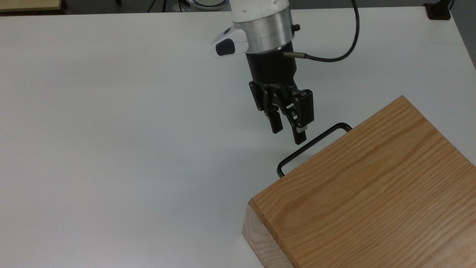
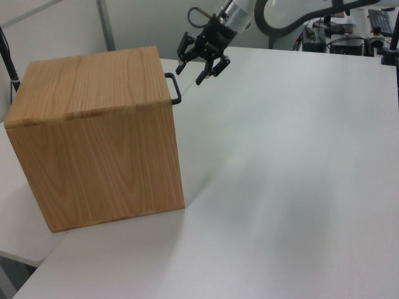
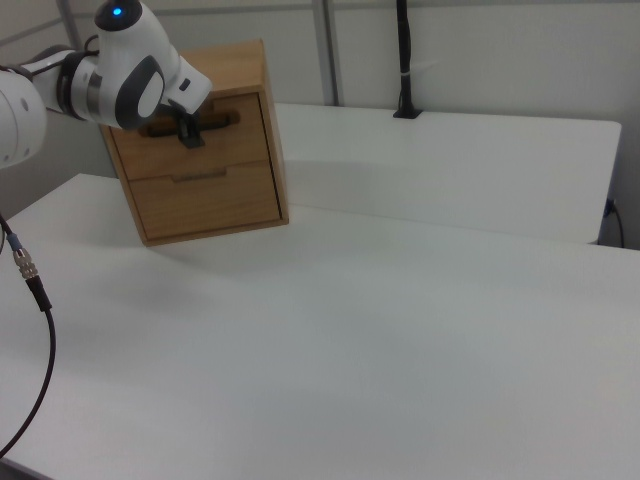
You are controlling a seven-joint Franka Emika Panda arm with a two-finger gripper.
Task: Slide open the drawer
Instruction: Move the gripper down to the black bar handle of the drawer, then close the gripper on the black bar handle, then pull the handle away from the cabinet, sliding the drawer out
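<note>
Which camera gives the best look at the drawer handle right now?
The top view: the handle shows as a black bar along nearly its whole length, with the open gripper just beside it. The left view shows it end-on as a short hook. In the right view the arm partly covers it.

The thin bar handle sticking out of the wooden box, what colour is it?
Black. The thin U-shaped bar handle shows best in the top view, against the white table.

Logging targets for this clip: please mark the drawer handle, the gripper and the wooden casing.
drawer handle (image 1: 316, 143): top view, on the long black bar.
gripper (image 1: 288, 134): top view, midway between the two open fingertips, just short of the handle.
wooden casing (image 2: 93, 81): left view, on its top face.
</note>
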